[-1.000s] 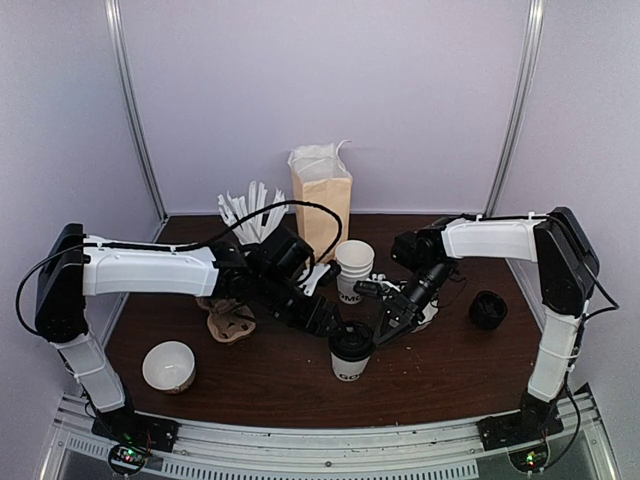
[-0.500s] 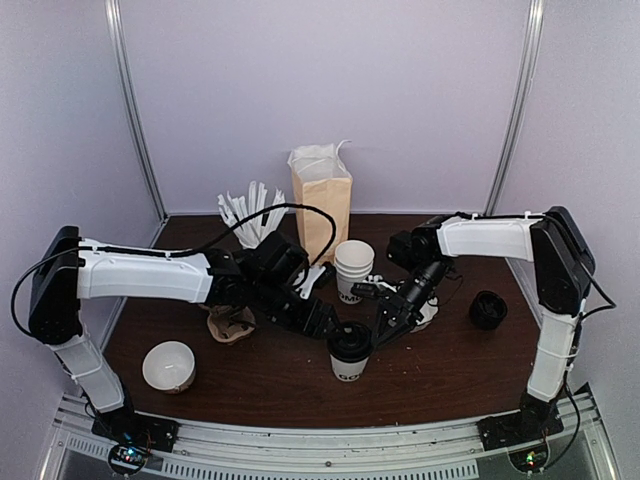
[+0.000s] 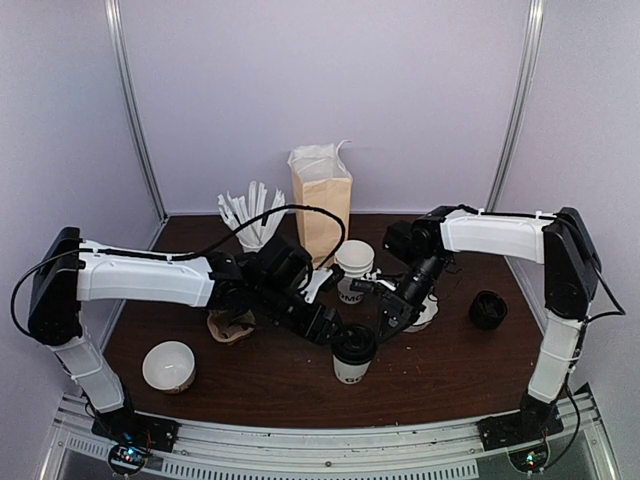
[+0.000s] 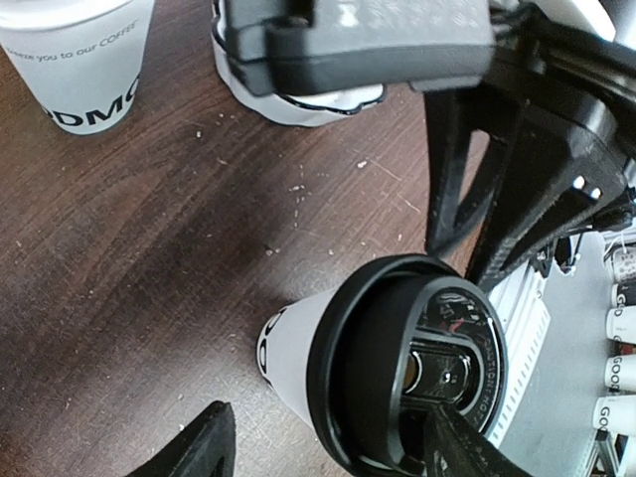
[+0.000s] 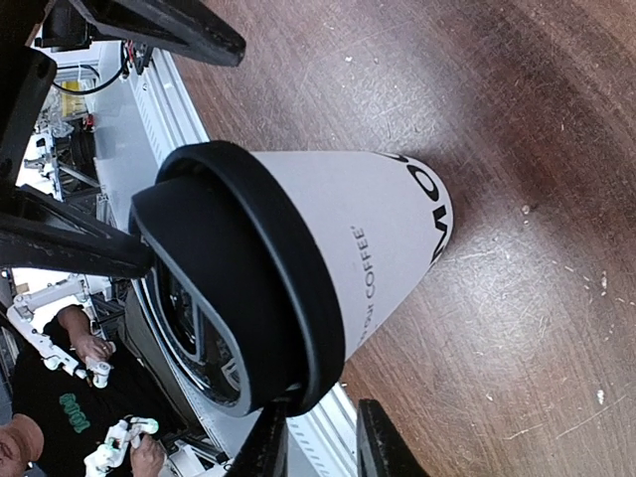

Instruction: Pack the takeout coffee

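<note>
Top external view had the coffee cup [image 3: 349,370] standing upright on the table [image 3: 270,385], near its front middle and between the two arms, with its black lid [image 3: 353,343] on. The left gripper [image 3: 335,328] hung wide apart, one finger over the lid and the other off beside the cup, gripping nothing. The right gripper [image 3: 386,320] sat at the lid's rim with its fingers only slightly parted. Whether they nipped that rim I could not tell, as the wrist views were too close.

A paper cup like that looked light and thin-walled, so easily dented, and the lid might pop off if used as a handle. I'd have taken it gently around the wall just under the lid and kept it upright.

Against a second earlier, the left arm had barely moved, and the cup stood about where it had been.
</note>
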Controlling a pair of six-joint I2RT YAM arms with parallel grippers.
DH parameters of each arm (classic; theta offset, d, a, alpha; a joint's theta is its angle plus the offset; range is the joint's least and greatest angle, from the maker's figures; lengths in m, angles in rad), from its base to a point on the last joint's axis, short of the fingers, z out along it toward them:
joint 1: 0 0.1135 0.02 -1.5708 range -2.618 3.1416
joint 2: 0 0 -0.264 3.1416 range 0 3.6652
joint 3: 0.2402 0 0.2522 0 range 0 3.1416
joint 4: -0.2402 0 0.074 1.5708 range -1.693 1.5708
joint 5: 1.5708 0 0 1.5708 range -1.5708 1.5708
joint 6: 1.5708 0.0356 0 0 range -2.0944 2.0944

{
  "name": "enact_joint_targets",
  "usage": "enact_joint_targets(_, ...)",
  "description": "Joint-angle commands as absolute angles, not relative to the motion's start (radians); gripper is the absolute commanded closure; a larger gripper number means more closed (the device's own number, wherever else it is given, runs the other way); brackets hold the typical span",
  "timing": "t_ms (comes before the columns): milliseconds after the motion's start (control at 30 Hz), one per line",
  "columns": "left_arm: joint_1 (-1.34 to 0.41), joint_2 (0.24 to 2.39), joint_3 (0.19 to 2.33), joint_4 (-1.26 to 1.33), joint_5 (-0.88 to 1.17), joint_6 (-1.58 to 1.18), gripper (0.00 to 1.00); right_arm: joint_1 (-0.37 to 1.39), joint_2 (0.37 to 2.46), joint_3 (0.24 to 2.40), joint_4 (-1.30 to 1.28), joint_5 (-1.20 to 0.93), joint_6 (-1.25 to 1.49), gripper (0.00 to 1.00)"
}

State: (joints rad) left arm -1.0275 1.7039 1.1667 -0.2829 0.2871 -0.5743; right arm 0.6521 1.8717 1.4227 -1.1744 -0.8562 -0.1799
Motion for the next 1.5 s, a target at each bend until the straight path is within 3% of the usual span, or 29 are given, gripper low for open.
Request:
enact_joint_targets(0, -1.033, 1.687, 1.143, -0.299, 0.248, -0.523, 0.32, 0.650, 1.888, 1.449, -1.102, -0.741, -0.265, 0.73)
enact_joint_targets(300, -1.033, 1.580, 1.155, -0.223, 0.266, -0.471, 0.32, 0.639, 1.747, 1.527, -1.193, -0.839, -0.368, 0.53)
enact_joint_targets(567, -1.035, 1.556, 1.170, -0.270, 0.246, -0.417, 0.31, 0.629, 1.690, 1.497, -1.219, -0.733, -0.456, 0.52)
enact_joint_targets(867, -1.032, 1.616, 1.173, -0.273, 0.248, -0.379, 0.28, 0.646, 1.529, 1.347, -1.062, -0.591, -0.550, 0.48)
enact_joint_targets(1033, -1.027, 1.649, 1.197, -0.236, 0.300, -0.390, 0.28, 0.688, 1.516, 1.273, -1.066, -0.606, -0.565, 0.44)
enact_joint_targets(1167, -1.027, 1.693, 1.225, -0.238, 0.300, -0.409, 0.28, 0.753, 1.518, 1.216, -1.001, -0.491, -0.546, 0.43)
enact_joint_targets(1467, -1.024, 1.725, 1.224, -0.241, 0.291, -0.455, 0.28, 0.782, 1.633, 1.261, -1.012, -0.561, -0.493, 0.43)
